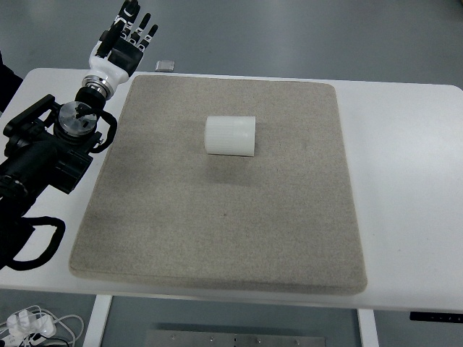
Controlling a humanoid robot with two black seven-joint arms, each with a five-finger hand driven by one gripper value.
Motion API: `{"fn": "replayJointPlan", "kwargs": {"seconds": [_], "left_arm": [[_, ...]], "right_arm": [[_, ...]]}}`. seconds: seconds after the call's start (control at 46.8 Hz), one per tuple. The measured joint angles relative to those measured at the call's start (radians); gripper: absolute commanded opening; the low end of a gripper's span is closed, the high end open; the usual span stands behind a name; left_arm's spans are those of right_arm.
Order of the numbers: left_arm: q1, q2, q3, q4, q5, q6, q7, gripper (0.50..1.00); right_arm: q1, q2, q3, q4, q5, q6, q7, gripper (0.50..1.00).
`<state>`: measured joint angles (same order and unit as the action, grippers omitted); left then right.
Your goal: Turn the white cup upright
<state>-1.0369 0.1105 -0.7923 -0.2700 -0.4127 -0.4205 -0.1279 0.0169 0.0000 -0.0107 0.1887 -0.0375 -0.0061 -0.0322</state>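
I see the white cup (230,136) lying on its side on the grey mat (217,217), in the mat's far half, roughly centred left to right. Its long axis runs left to right; I cannot tell which end is the mouth. The left hand (124,42) hovers at the far left corner of the white table (405,181), beyond the mat's edge, well apart from the cup and to its far left. Its fingers (145,25) are spread and hold nothing. A small grey object (165,66) lies just beside the hand.
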Motion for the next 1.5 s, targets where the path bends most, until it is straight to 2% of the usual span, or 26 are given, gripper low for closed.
{"fn": "replayJointPlan", "kwargs": {"seconds": [0.256, 0.662, 1.132, 1.496], "left_arm": [[-0.050, 0.002, 0.014, 0.003, 0.059, -0.011, -0.001, 0.994], [-0.114, 0.004, 0.064, -0.055, 0.525, 0.001, 0.000, 0.994], [-0.185, 0.042, 0.186, -0.230, 1.134, 0.004, 0.001, 0.994], [-0.212, 0.086, 0.378, -0.392, 1.500, 0.056, 0.004, 0.992]], "right_arm": [[0.000, 0.000, 0.000, 0.000, -0.001, 0.000, 0.000, 0.952], [0.000, 0.000, 0.000, 0.000, -0.001, 0.000, 0.000, 0.952], [0.000, 0.000, 0.000, 0.000, 0.000, 0.000, 0.000, 0.952], [0.000, 0.000, 0.000, 0.000, -0.001, 0.000, 0.000, 0.952]]}}
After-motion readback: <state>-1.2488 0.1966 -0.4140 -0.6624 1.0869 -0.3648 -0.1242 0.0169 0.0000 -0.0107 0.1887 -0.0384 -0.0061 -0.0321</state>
